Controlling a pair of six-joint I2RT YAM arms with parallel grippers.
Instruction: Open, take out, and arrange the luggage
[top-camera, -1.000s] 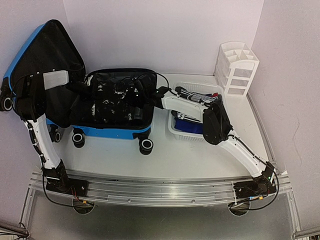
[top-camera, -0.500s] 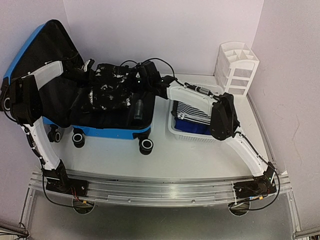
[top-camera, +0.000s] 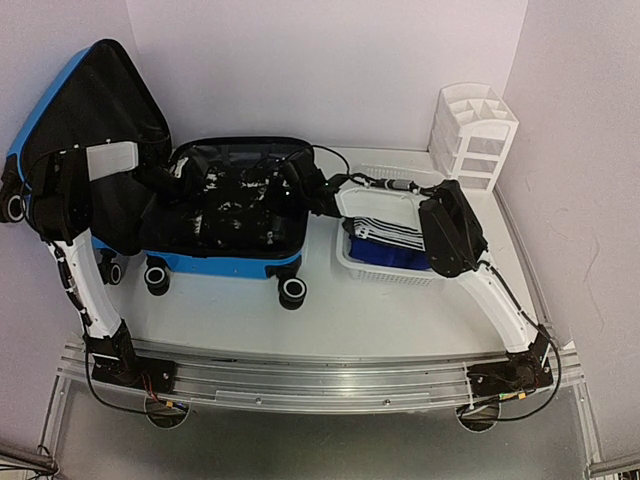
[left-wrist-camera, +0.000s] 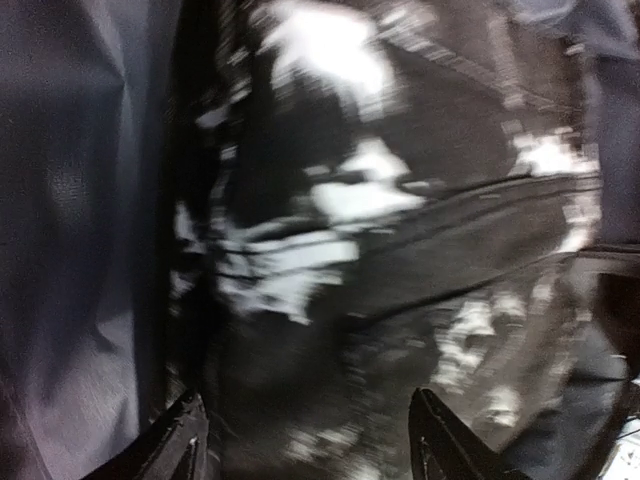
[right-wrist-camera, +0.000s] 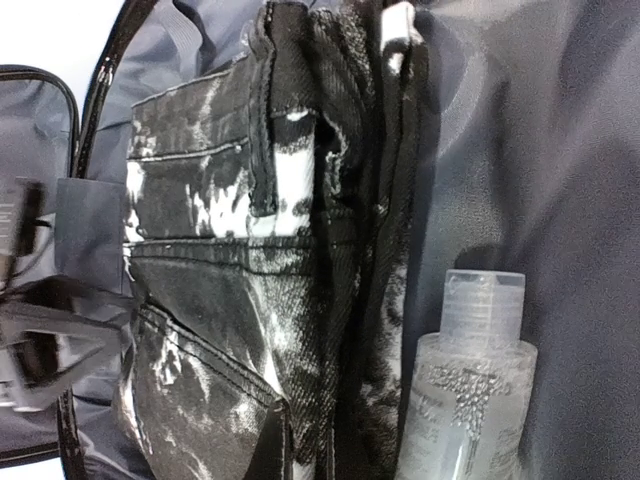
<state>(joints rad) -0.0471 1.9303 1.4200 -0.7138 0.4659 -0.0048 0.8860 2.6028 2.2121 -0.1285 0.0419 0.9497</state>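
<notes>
Luggage (top-camera: 215, 265) open on the table (top-camera: 330, 320), just left of the white basket (top-camera: 385, 272). Lid (top-camera: 90, 110) raised toward the left wall, black lining exposed. In the lower shell: black-and-white jeans (top-camera: 235, 205) and a clear bottle (right-wrist-camera: 470, 390) (touching the denim, per the right wrist view). Left gripper (left-wrist-camera: 312, 450) over the jeans, fingers (left-wrist-camera: 185, 445) apart, nothing between them. Right gripper (top-camera: 298, 180) at the shell's right end, clamped on a denim fold (tips hidden by cloth).

I see glossy hard plastic on the luggage (top-camera: 230, 265), matt cloth in its lining (top-camera: 90, 100); jeans (right-wrist-camera: 230, 300) of coarse denim, bottle (right-wrist-camera: 470, 390) of smooth clear plastic, basket (top-camera: 385, 270) of white plastic.
</notes>
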